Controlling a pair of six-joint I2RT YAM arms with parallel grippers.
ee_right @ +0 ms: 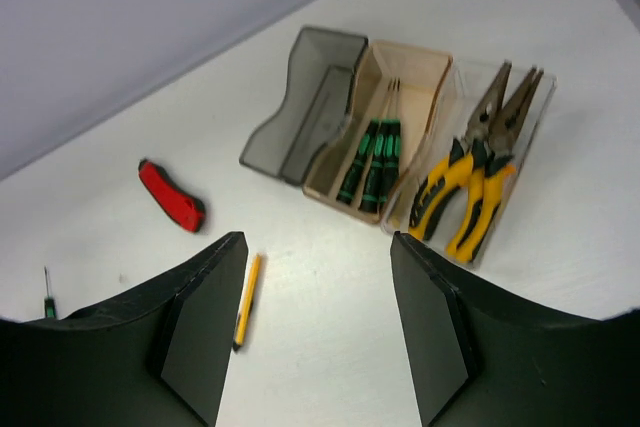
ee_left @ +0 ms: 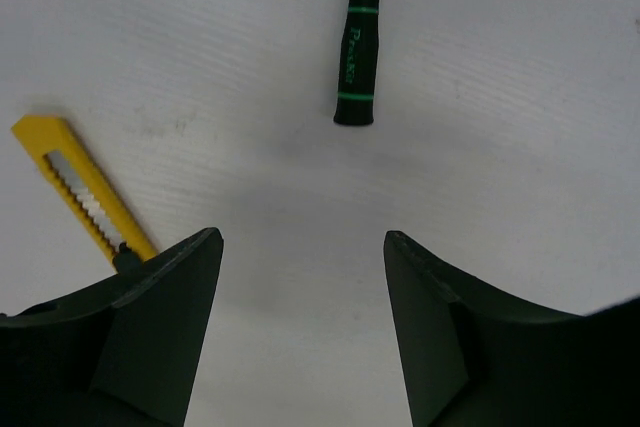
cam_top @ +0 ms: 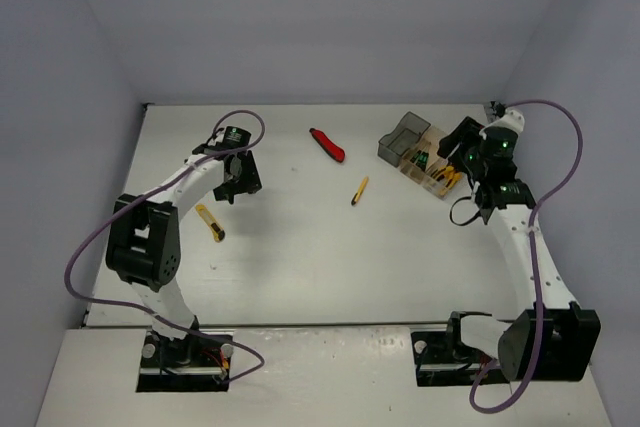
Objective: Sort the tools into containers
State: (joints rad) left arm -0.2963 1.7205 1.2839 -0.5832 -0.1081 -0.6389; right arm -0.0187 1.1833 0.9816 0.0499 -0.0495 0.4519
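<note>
Three containers stand in a row at the back right: a dark grey bin point(ee_right: 305, 107), a tan bin point(ee_right: 400, 77) holding black screwdrivers with green marks point(ee_right: 372, 162), and a clear bin point(ee_right: 540, 112) holding yellow- and orange-handled pliers point(ee_right: 470, 182). My right gripper point(ee_right: 318, 239) hovers open and empty just in front of them point(cam_top: 458, 145). A red utility knife point(cam_top: 327, 145) and a thin yellow tool point(cam_top: 360, 190) lie mid-table. My left gripper point(ee_left: 300, 238) is open and empty above the table point(cam_top: 238, 185). Ahead of it lies a black and green screwdriver point(ee_left: 358, 47), and to its left a yellow utility knife point(ee_left: 85, 197).
The red knife point(ee_right: 172, 195) and the thin yellow tool point(ee_right: 246, 299) lie left of the bins. White walls close the table at the back and both sides. The right arm's cable point(cam_top: 560, 177) loops beside the right wall.
</note>
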